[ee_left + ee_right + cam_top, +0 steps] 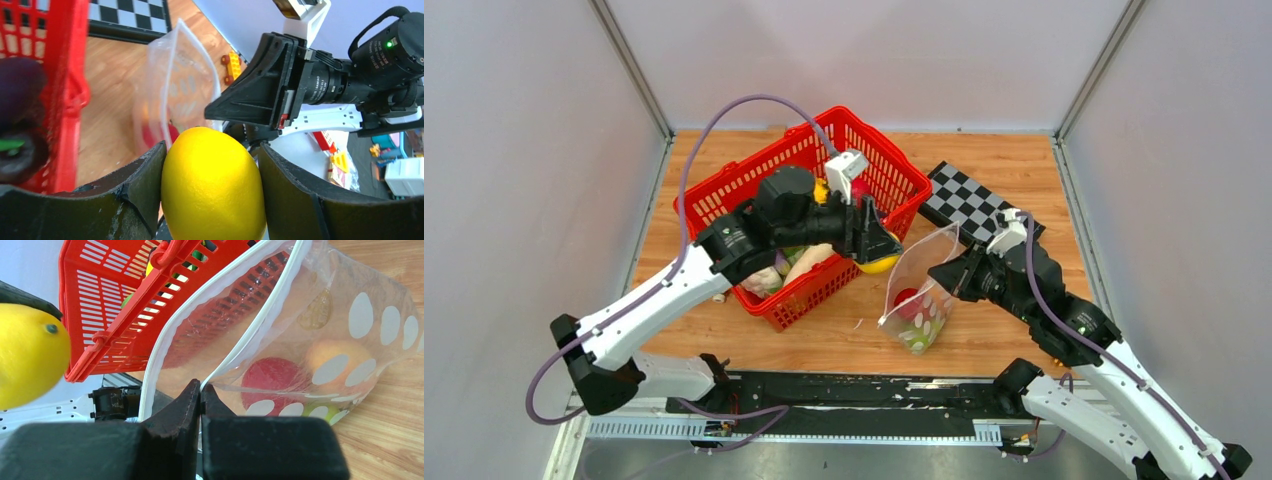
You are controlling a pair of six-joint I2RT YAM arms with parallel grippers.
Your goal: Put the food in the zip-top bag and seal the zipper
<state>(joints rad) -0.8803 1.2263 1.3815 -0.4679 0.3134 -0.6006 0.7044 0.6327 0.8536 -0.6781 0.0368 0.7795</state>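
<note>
While clamped tight with the right gripper (201,390) on one lip of the clear, white-dotted zip-top bag (921,290), holds its mouth up and agape at the near right of the wooden table (1024,340). Low in the pouch, a red round toy fruit (272,377) and a pale orange piece (325,357). Just left of the mouth and higher, pinches a yellow plastic lemon (212,185) between the pads of the left gripper (872,248), beside the red slotted plastic basket (754,180). Farther left, more toy food (809,262) inside that basket; far right, a black-and-white checkerboard (969,200).

Likely trouble:
- Letting go before centring over the mouth, so bouncing the lemon off the floppy white zipper (175,325) strip onto the table.
- Pressing on the single held lip, folding the opening shut or tugging it out of the pinch.
</note>
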